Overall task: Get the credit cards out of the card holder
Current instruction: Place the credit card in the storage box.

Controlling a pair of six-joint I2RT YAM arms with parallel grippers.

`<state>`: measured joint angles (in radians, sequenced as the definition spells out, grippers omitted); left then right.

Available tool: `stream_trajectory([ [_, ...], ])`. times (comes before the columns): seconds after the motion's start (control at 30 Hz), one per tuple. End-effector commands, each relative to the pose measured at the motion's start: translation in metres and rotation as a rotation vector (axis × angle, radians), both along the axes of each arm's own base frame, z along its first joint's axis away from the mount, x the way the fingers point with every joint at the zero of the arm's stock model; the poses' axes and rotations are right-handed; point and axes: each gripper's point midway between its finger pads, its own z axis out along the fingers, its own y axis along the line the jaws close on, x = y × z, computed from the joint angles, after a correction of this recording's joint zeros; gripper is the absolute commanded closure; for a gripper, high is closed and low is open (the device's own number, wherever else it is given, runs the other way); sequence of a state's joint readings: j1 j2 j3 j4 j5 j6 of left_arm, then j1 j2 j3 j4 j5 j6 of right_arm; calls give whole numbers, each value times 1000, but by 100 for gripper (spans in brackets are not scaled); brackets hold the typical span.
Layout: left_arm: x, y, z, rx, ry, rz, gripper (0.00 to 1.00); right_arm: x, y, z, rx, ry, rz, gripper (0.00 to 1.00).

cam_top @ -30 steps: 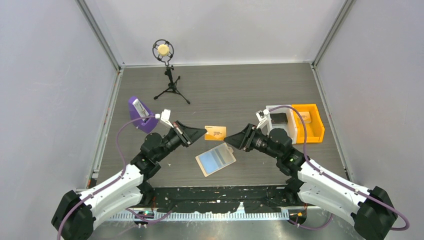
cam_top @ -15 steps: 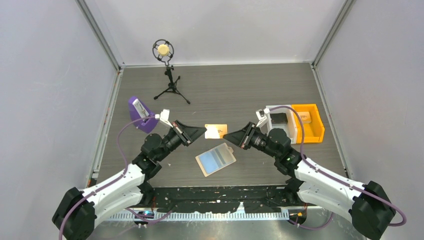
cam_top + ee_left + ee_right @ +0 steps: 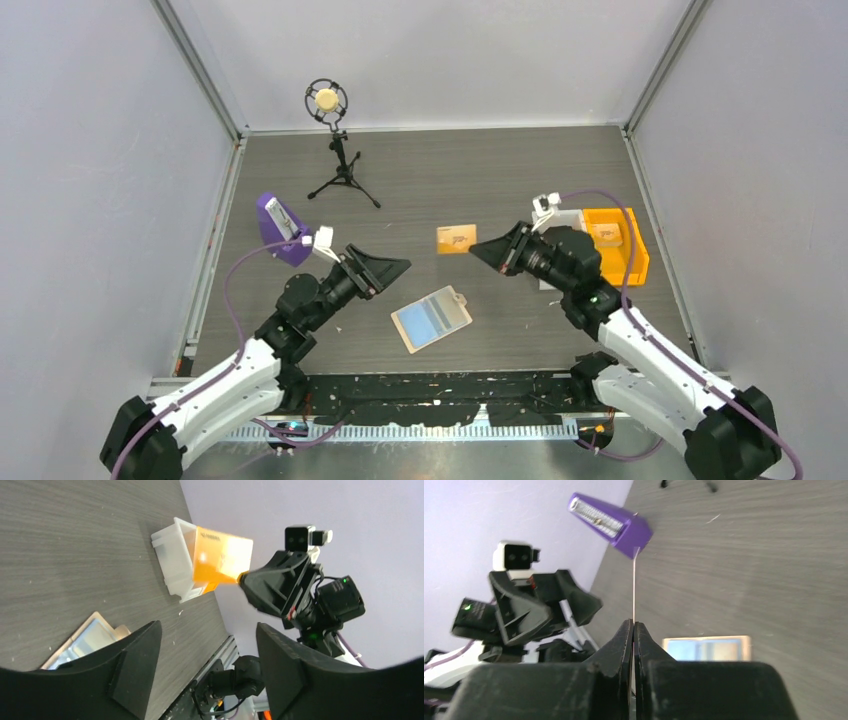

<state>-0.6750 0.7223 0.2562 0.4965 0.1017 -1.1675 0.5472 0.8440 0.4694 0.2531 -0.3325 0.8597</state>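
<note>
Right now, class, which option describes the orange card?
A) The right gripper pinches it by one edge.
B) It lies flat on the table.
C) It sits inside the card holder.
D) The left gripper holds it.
A: the right gripper is shut on one edge of the orange card, which is held above the table. The left gripper stands open and apart from it.

Thin orange-yellow plastic credit card (image 3: 456, 239): in the air, pinched at one edge by the right gripper (image 3: 475, 247). Pale tan folding card holder (image 3: 431, 318): lies open and flat on the table (image 3: 450, 180), light blue inside facing up, tab at its far-right edge.
</note>
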Motion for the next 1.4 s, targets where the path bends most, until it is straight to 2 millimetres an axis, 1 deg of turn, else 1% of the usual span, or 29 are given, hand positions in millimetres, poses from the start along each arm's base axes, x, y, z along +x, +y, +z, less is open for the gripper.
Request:
stream_trajectory([
  [0.0, -1, 8, -3, 98, -12, 26, 22, 15, -26, 14, -146, -88, 45, 95],
  [0.03, -2, 9, -7, 128, -6, 23, 15, 19, -31, 13, -185, -120, 52, 95],
  [0.07, -3, 10, -10, 166, -8, 18, 12, 23, -41, 9, -208, -80, 56, 95],
  [0.1, -5, 11, -12, 200, -9, 9, 8, 26, -47, 11, -232, -104, 66, 95],
  [0.13, -6, 11, -14, 231, -7, 0, 5, 29, -58, 4, -244, -64, 71, 95],
  [0.17, -8, 12, -15, 265, -5, -10, 2, 35, -65, 10, -270, -93, 71, 95],
  [0.2, -9, 12, -11, 290, -13, -22, 1, 39, -79, 0, -287, -34, 62, 95],
  [0.23, -13, 13, -15, 330, 0, -40, 0, 40, -88, 0, -327, -33, 61, 95],
  [0.3, -18, 15, -16, 390, 3, -68, 0, 58, -118, -9, -417, 10, -34, 95],
  [0.33, -20, 18, -16, 422, 4, -77, 0, 63, -127, -10, -438, 16, -65, 95],
  [0.37, -22, 20, -17, 459, 7, -88, 0, 70, -141, -10, -457, 27, -107, 95],
  [0.4, -26, 23, -18, 494, 7, -103, 0, 72, -147, -9, -462, 29, -122, 95],
  [0.43, -29, 25, -17, 528, -5, -126, 0, 78, -159, -6, -461, 39, -154, 95],
  [0.47, -34, 27, -19, 567, -16, -152, 0, 81, -166, -4, -471, 37, -168, 95],
  [0.5, -38, 28, -18, 590, -24, -174, 0, 85, -180, 1, -477, 49, -205, 95],
  [0.53, -43, 29, -18, 607, -37, -200, 0, 87, -187, 2, -497, 46, -216, 95],
  [0.57, -48, 30, -18, 624, -50, -226, 0, 91, -201, 7, -517, 60, -256, 95],
  [0.6, -51, 31, -18, 639, -61, -245, 0, 93, -209, 8, -548, 59, -273, 95],
  [0.63, -54, 34, -19, 655, -68, -256, 0, 97, -224, 10, -593, 74, -327, 95],
  [0.7, -57, 39, -21, 685, -84, -262, 0, 98, -244, 12, -679, 63, -382, 95],
  [0.77, -59, 43, -24, 705, -85, -257, 0, 97, -255, 12, -747, 30, -385, 95],
  [0.8, -60, 43, -23, 699, -87, -259, 0, 97, -260, 11, -809, -8, -365, 95],
  [0.87, -65, 39, -21, 675, -97, -287, 1, 97, -285, 10, -938, -9, -424, 95],
  [0.93, -68, 38, -20, 663, -97, -299, 1, 97, -304, 14, -1026, -17, -457, 95],
  [1.0, -71, 38, -17, 650, -104, -309, 1, 97, -320, 15, -1054, 1, -488, 95],
  [1.1, -76, 42, -10, 657, -126, -313, 1, 101, -333, 12, -1044, 34, -488, 95],
  [1.17, -76, 48, -3, 664, -144, -286, 1, 103, -338, 4, -1020, 66, -464, 95],
  [1.27, -80, 49, 9, 641, -195, -281, 1, 103, -341, -16, -1009, 137, -410, 95],
  [1.37, -82, 54, 13, 669, -210, -282, 1, 101, -349, -26, -1040, 190, -400, 95],
])
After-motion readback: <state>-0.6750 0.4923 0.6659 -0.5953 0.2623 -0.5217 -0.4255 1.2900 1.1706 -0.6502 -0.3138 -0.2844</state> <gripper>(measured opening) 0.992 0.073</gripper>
